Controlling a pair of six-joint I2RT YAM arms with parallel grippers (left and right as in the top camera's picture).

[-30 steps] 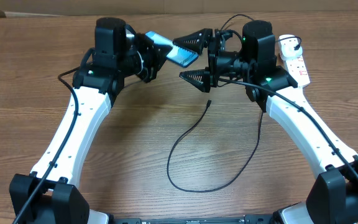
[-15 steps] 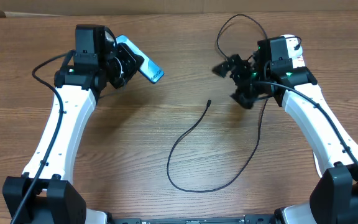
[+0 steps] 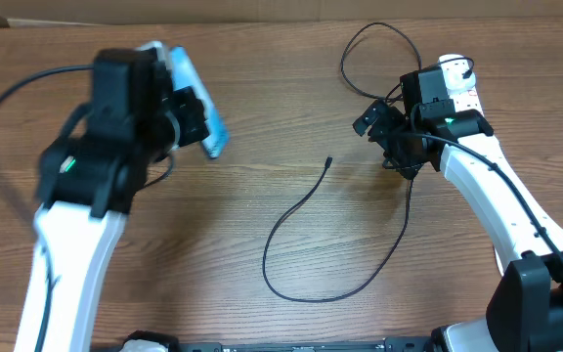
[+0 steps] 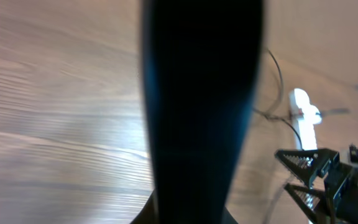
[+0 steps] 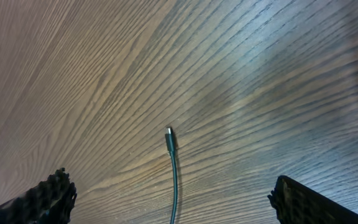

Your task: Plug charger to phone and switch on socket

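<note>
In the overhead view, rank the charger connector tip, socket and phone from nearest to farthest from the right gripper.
1. Charger connector tip, just to the left of the right gripper.
2. Socket, behind it on the right.
3. Phone, far across on the left side.

Held the left arm (image 3: 76, 196) high, large and blurred in the overhead view. Clamped the left gripper (image 3: 192, 115) tight on the phone (image 3: 209, 132), carried edgewise and tilted. Held the right arm (image 3: 487, 186) low, elbow bent, wrist turned inward. Spread the right gripper (image 3: 384, 142) wide, empty, fingers (image 5: 53, 193) angled downward.
</note>
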